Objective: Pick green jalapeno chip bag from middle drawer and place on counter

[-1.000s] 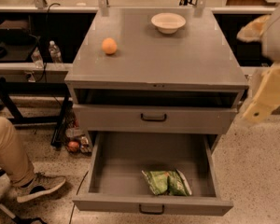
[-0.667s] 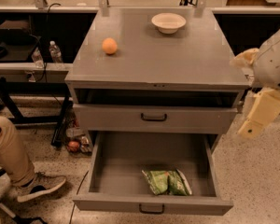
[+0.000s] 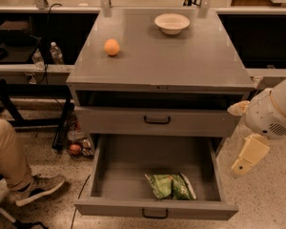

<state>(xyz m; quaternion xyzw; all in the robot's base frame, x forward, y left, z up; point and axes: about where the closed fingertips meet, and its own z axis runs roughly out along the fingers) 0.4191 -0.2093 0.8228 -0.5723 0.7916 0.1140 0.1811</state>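
Note:
The green jalapeno chip bag (image 3: 170, 186) lies flat in the open middle drawer (image 3: 128, 163), near its front wall and a little right of centre. The drawer is pulled fully out, the middle one in the cabinet. The counter (image 3: 157, 66) is the grey top of the cabinet. My gripper (image 3: 243, 162) hangs from the cream arm to the right of the cabinet. It is outside the drawer's right wall, at about drawer height, and apart from the bag.
An orange (image 3: 111, 47) and a white bowl (image 3: 171, 23) sit on the counter. A shut drawer front (image 3: 157, 120) is above the open drawer. A person's leg and shoe (image 3: 24, 182) are at the left. Water bottles (image 3: 56, 54) and a red object (image 3: 75, 149) are left of the cabinet.
My arm and gripper have come down along the cabinet's right side, from counter height to drawer height. The bag and the drawer have not moved.

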